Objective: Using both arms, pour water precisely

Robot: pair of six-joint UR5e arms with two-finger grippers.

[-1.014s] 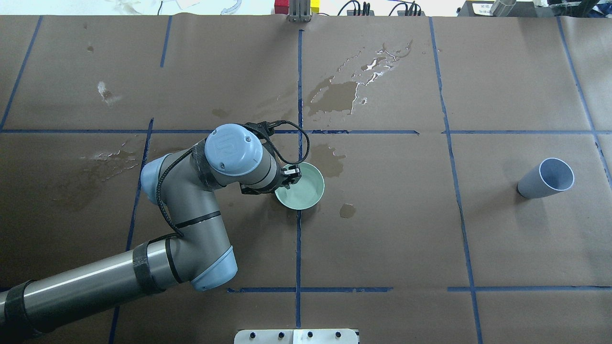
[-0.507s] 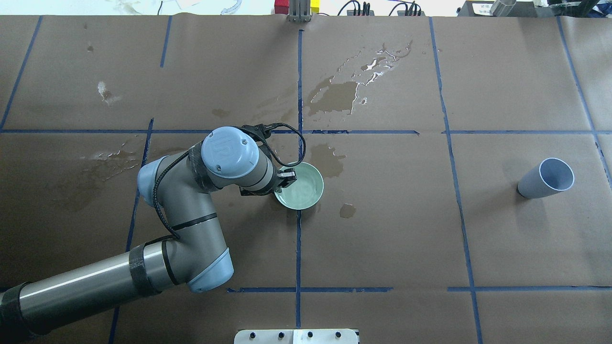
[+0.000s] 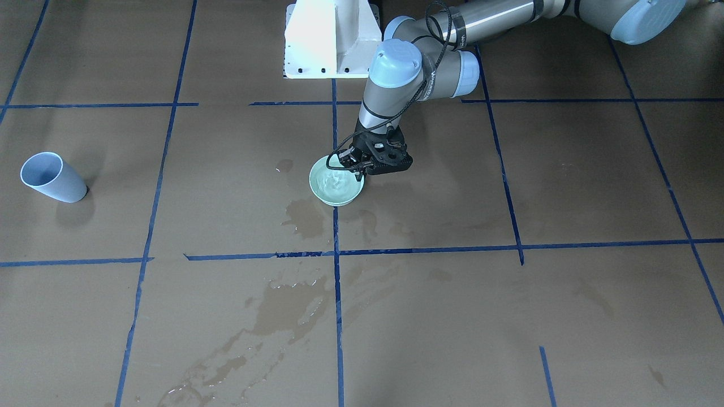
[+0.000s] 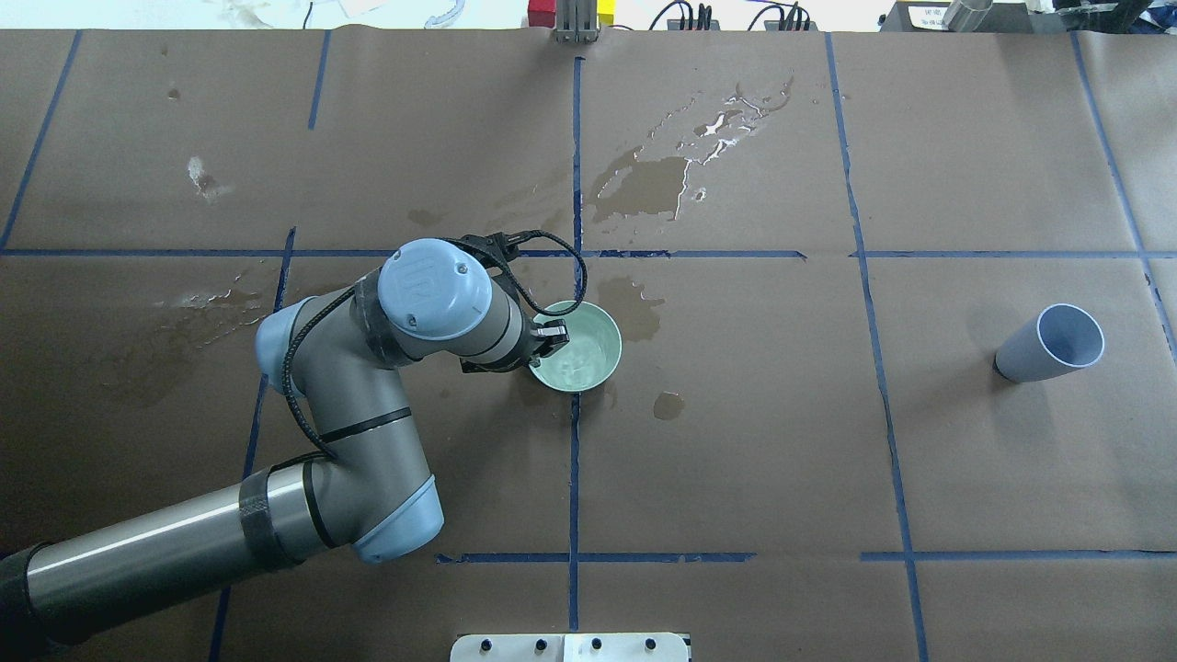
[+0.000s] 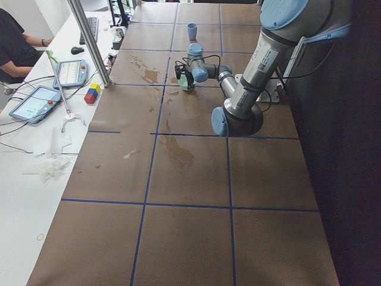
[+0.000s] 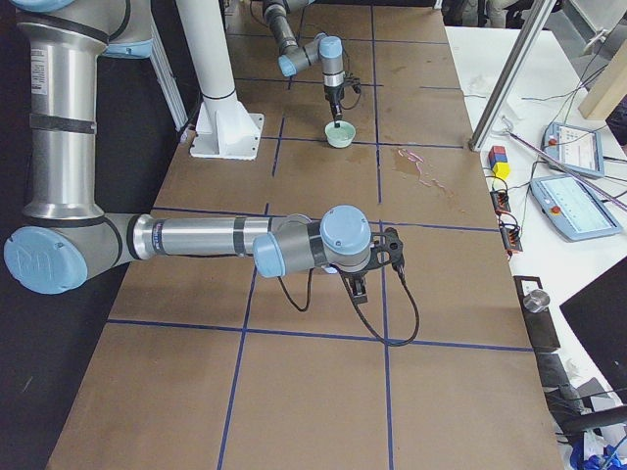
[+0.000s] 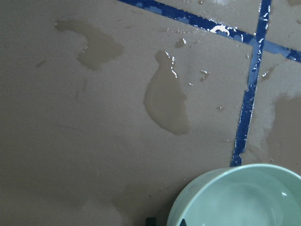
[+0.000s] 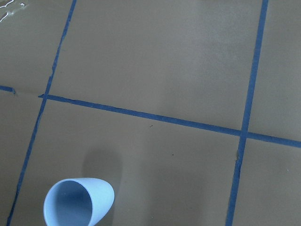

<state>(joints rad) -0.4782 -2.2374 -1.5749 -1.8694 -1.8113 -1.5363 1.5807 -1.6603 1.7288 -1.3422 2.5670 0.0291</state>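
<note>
A mint-green bowl [image 4: 588, 363] sits near the table's middle on a blue tape line. It holds a little water [image 3: 334, 181], which shows as a rippled sheen. My left gripper [image 4: 552, 333] is shut on the bowl's left rim, one finger inside and one outside. I cannot tell if the bowl is lifted off the paper. The bowl also shows in the left wrist view [image 7: 240, 200]. A pale blue cup [image 4: 1048, 345] stands far to the right, empty, and shows in the right wrist view [image 8: 77, 205]. My right gripper [image 6: 361, 287] shows only in the exterior right view, so I cannot tell its state.
Wet patches mark the brown paper beyond the bowl [image 4: 644, 184] and to its right [image 4: 668, 405]. The white pedestal [image 3: 331, 39] stands at the robot's edge. Coloured blocks [image 5: 92, 93] and tablets lie on the side bench, where a person sits.
My left gripper has closed on the bowl's rim. The bowl has shifted slightly with it, and the water now ripples.
</note>
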